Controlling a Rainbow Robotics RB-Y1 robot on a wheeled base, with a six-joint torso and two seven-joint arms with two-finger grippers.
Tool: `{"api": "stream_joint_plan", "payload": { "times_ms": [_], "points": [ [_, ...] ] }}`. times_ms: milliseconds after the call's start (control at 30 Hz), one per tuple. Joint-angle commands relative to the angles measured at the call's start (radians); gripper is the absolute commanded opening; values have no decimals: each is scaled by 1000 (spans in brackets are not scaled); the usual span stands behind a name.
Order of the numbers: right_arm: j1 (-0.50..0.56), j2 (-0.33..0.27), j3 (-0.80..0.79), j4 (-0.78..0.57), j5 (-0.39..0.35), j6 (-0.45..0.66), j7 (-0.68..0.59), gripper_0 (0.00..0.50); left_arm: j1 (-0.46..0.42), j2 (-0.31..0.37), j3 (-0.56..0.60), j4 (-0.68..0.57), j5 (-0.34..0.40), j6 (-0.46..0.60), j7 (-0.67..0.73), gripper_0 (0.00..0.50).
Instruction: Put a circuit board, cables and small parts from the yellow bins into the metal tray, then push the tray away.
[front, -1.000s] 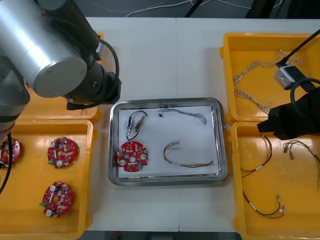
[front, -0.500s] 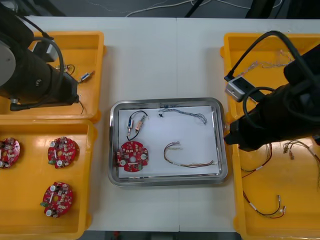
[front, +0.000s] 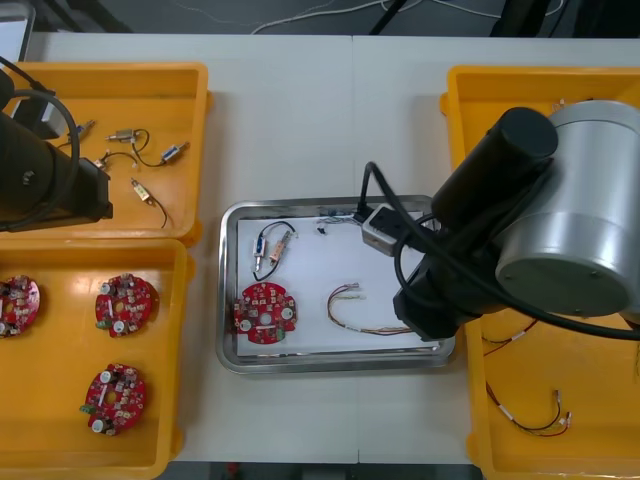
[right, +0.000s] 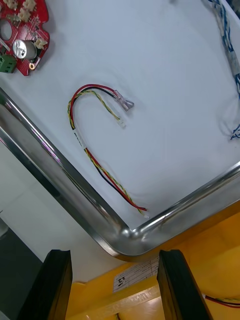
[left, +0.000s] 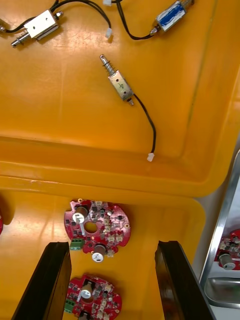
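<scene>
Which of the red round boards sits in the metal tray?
The circuit board at the near left corner of the tray; the other three lie in a yellow bin.

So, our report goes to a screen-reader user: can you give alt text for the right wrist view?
The open right hand hovers near a corner of the metal tray. On its white inside lie a red and yellow cable, a red circuit board and a twisted blue and white cable.

Light table (front: 300, 120), metal tray (front: 227, 290) at its middle, two yellow bins (front: 140, 85) on each side
</scene>
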Motion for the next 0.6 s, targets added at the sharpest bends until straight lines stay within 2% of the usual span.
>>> {"api": "stream_joint_plan", "payload": {
  "times_ms": [33,333,600],
  "points": [
    [-82,38,152,6,62,-22,5,500,55,57,82,-27,18,6,-157,500],
    [-145,108,396,95,180,-99,8,500,110,63,151,-19,22,6,-237,500],
    [-180,156,539,154,239,-179,43,500,113,63,151,-21,25,6,-235,500]
  ]
}}
